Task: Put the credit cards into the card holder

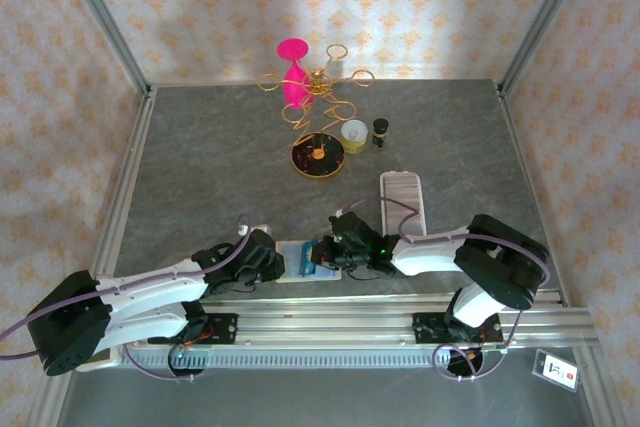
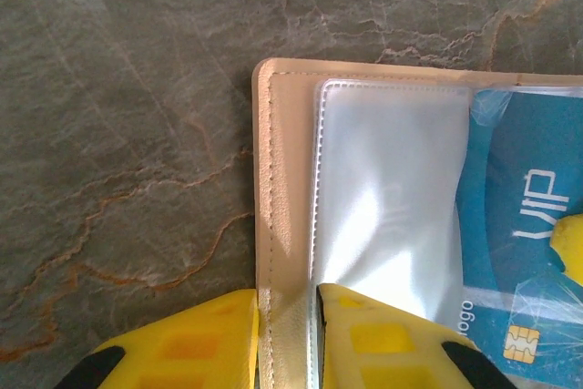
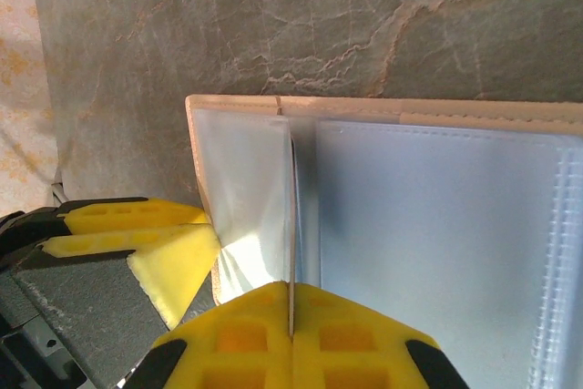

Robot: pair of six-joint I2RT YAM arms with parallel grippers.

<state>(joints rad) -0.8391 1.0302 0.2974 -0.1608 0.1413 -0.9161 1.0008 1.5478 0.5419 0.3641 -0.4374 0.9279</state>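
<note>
One card holder (image 1: 290, 261) lies open at lower centre. The left pincer (image 2: 289, 339) is open around its beige edge; the right pincer (image 3: 291, 321) is pressed together on a blue card (image 3: 246, 179).

Grey marbled tabletop (image 1: 200, 167). Upper centre: gold wire stand (image 1: 330, 82), with a pink goblet (image 1: 293, 67) at its left. Just below: round dark dish (image 1: 318, 157), cream cup (image 1: 354, 133), small dark bottle (image 1: 380, 132). Right of centre: white ridged tray (image 1: 403, 197).
</note>
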